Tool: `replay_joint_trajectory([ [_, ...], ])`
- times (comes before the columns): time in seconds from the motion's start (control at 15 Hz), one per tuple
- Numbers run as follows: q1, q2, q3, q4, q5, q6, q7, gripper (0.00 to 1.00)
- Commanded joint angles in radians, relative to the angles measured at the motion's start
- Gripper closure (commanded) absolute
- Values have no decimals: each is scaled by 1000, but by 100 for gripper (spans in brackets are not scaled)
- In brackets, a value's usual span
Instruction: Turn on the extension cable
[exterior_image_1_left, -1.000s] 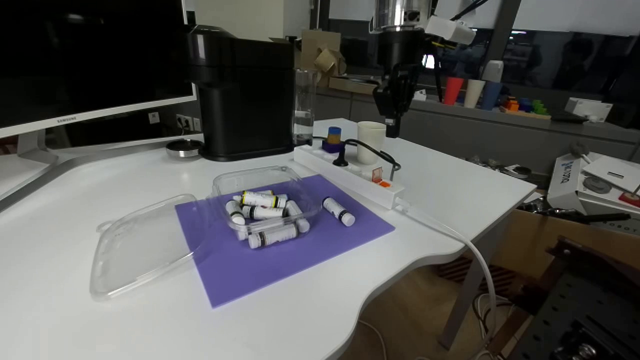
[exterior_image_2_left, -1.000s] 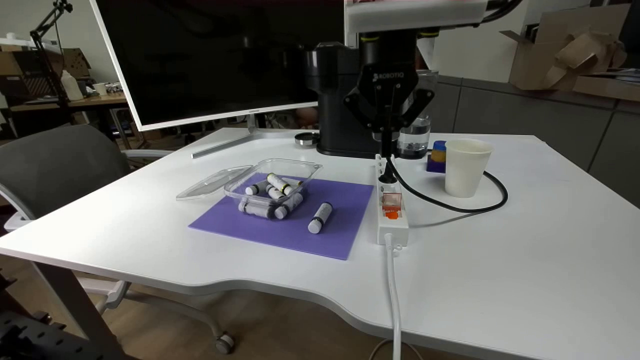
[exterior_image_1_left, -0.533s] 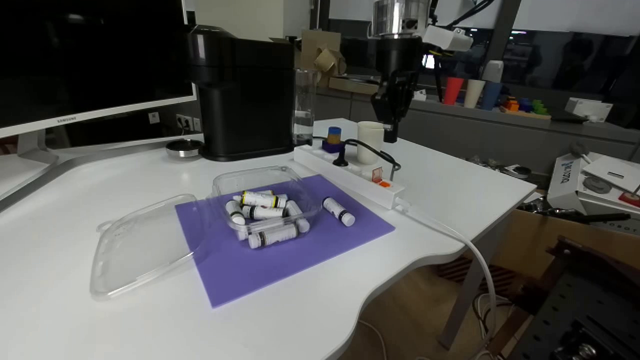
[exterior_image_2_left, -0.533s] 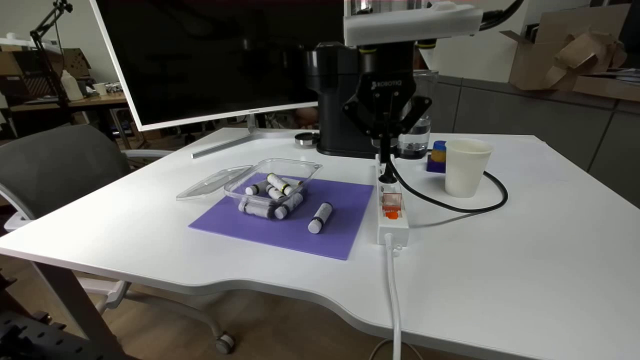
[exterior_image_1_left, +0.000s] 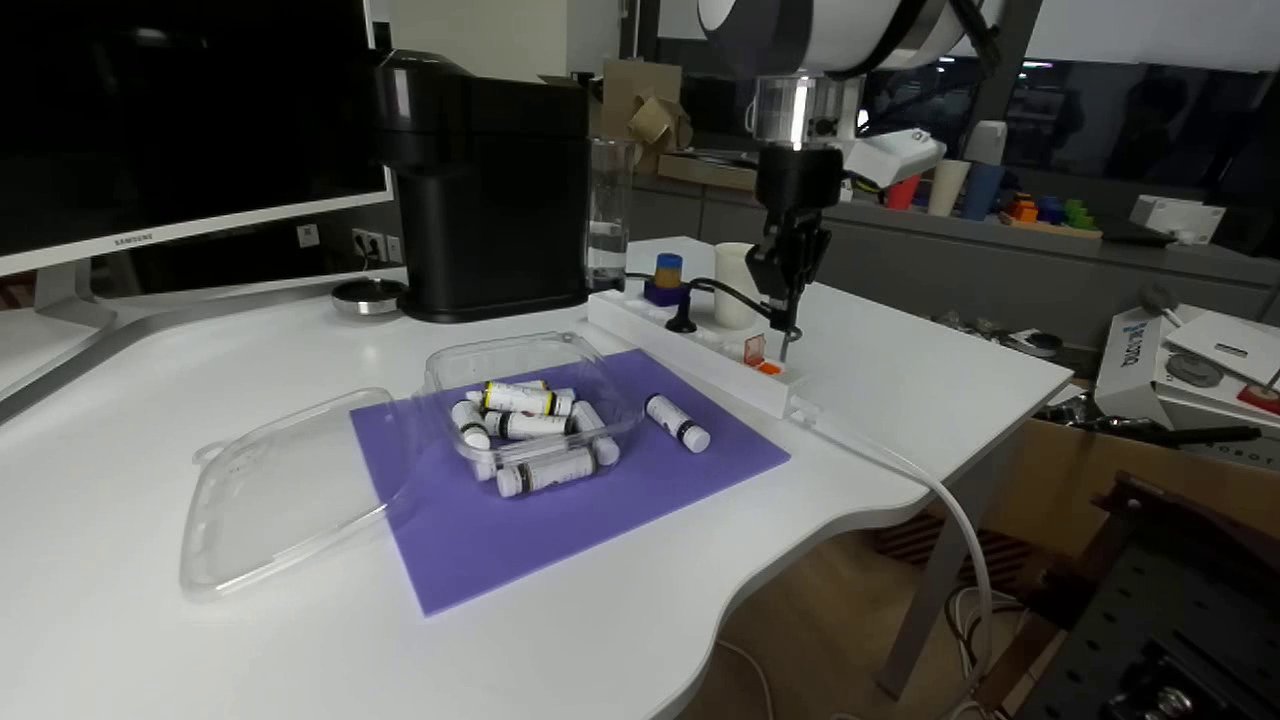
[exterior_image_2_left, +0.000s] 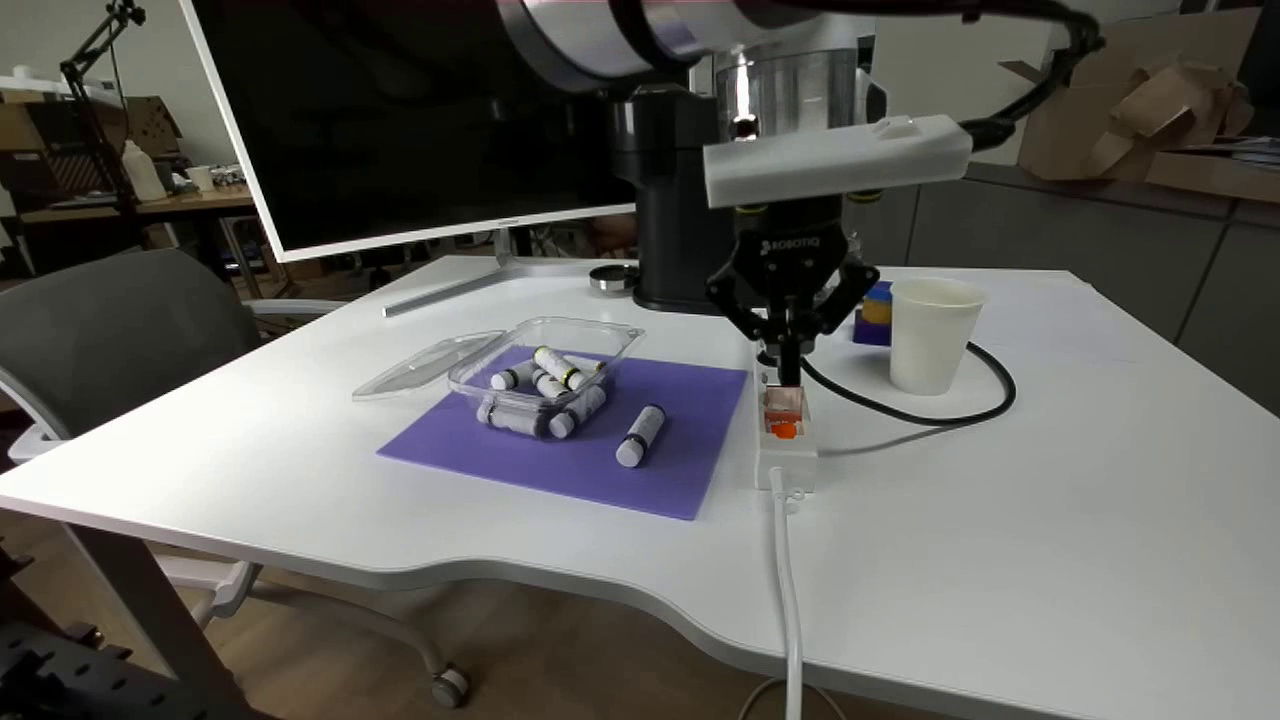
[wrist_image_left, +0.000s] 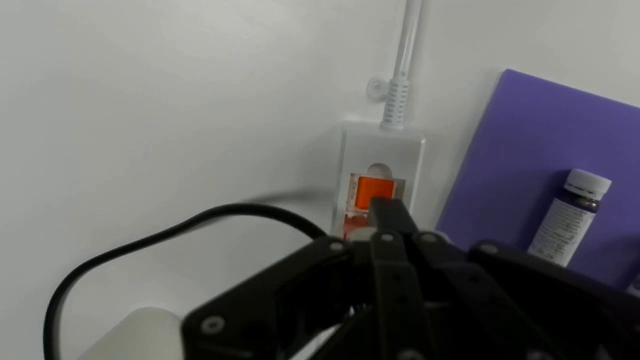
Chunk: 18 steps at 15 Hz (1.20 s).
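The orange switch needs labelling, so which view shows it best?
Wrist view: the orange switch appears largest there, seen from above, though the gripper hides one corner. Both exterior views show it as a small orange patch.

"How's the wrist view set?"

"Close, looking down past the black two-fingered gripper (wrist_image_left: 392, 210) at the white plastic power strip (wrist_image_left: 365, 145)."

"And outside?"

"Farther off, angled slightly down. In an exterior view, the purple rectangular sheet (exterior_image_1_left: 500, 535) lies nearer than the gripper; in an exterior view, we face the gripper along the strip."

"Shared?"

"All three catch gripper, strip and sheet."
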Motion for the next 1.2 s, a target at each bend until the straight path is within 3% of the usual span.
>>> replay_joint_trajectory([
  [0.0,-26,46,21,16,-15,36,46,100],
  [0.53,-56,102,55,42,-10,67,70,100],
  [1.13,-119,163,100,117,1,4,42,100],
])
